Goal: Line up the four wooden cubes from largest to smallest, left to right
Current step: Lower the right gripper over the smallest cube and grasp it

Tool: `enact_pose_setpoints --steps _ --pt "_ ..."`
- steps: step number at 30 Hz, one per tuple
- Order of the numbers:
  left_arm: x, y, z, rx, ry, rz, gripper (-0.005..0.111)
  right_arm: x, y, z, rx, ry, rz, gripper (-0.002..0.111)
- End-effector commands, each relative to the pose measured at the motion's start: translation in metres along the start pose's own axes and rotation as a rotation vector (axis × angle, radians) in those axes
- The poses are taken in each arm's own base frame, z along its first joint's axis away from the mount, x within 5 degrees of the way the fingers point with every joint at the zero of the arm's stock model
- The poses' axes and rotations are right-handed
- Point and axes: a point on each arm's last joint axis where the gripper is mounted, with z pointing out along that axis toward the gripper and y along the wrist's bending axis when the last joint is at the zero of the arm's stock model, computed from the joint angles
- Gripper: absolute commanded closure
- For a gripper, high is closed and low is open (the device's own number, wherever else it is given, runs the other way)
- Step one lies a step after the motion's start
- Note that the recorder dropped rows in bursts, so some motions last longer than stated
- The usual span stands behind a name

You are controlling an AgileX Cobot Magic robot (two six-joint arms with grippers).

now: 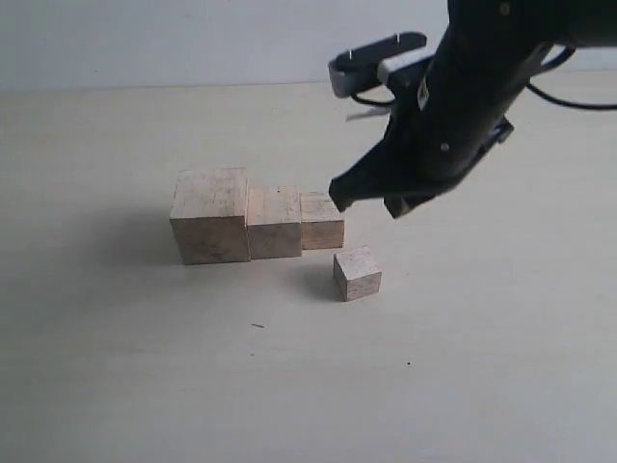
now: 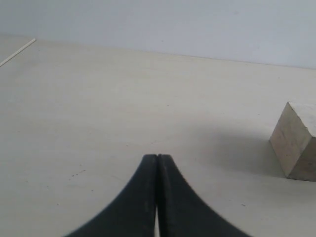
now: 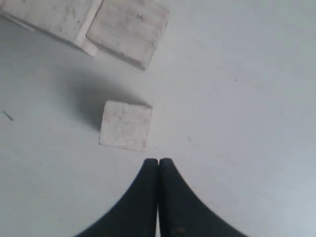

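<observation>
Three of the four wooden cubes stand touching in a row: the largest cube [image 1: 210,214] on the left, then the second cube [image 1: 274,222], then the third cube [image 1: 322,220]. The smallest cube [image 1: 357,273] sits apart, in front of the row's right end, slightly turned. My right gripper [image 1: 342,196] hovers just right of the third cube, shut and empty. In the right wrist view its tips [image 3: 158,161] are close to the smallest cube [image 3: 125,125] without touching it. My left gripper [image 2: 157,157] is shut and empty, with one cube [image 2: 296,140] far off to its side.
The pale tabletop [image 1: 145,386] spreads wide around the cubes. The right arm's dark body [image 1: 463,106] hangs over the table's back right. A light wall [image 1: 193,39] runs behind the table. The left arm is outside the exterior view.
</observation>
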Motion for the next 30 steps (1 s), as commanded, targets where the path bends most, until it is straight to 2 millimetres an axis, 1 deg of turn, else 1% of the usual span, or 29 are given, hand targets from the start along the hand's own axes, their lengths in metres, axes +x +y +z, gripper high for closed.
enact_pose_setpoints --steps 1,5,7,9,10,12,14,16,17,18,19,23,27,30 --pt "0.0 0.0 0.0 0.0 -0.015 -0.01 0.107 0.012 0.003 0.01 -0.064 -0.007 0.078 0.108" --pt "0.0 0.0 0.0 0.0 -0.015 -0.01 0.107 0.011 0.006 0.013 -0.097 -0.029 0.114 0.107" --pt "0.0 0.0 0.0 0.0 -0.015 -0.01 0.107 0.01 0.006 0.013 -0.105 -0.048 0.122 0.102" --pt "0.0 0.0 0.0 0.0 -0.015 -0.01 0.107 0.009 0.007 0.012 -0.11 -0.059 0.127 0.092" --pt "0.0 0.0 0.0 0.0 -0.015 -0.01 0.107 0.008 0.007 0.012 -0.11 -0.063 0.127 0.087" --pt "0.0 0.0 0.0 0.0 -0.015 -0.01 0.107 0.008 0.007 0.012 -0.111 -0.07 0.127 0.071" --pt "0.0 0.0 0.0 0.0 -0.015 -0.01 0.107 0.008 0.007 0.016 -0.109 -0.061 0.128 0.051" --pt "0.0 0.0 0.0 0.0 -0.015 -0.01 0.107 0.008 0.007 0.022 -0.106 -0.044 0.128 0.035" --pt "0.0 0.0 0.0 0.0 -0.015 -0.01 0.107 0.008 0.007 0.026 -0.103 -0.035 0.129 0.029" --pt "0.0 0.0 0.0 0.0 -0.015 -0.01 0.107 0.008 0.007 0.032 -0.101 -0.02 0.129 0.025" --pt "0.0 0.0 0.0 0.0 -0.015 -0.01 0.107 0.009 0.007 0.038 -0.097 -0.003 0.13 0.023" --pt "0.0 0.0 0.0 0.0 -0.015 -0.01 0.107 0.011 0.007 0.06 -0.086 0.043 0.133 0.023" --pt "0.0 0.0 0.0 0.0 -0.015 -0.01 0.107 0.011 0.007 0.077 -0.08 0.06 0.135 0.023" --pt "0.0 0.0 0.0 0.0 -0.015 -0.01 0.107 0.012 0.007 0.088 -0.076 0.071 0.1 0.023"
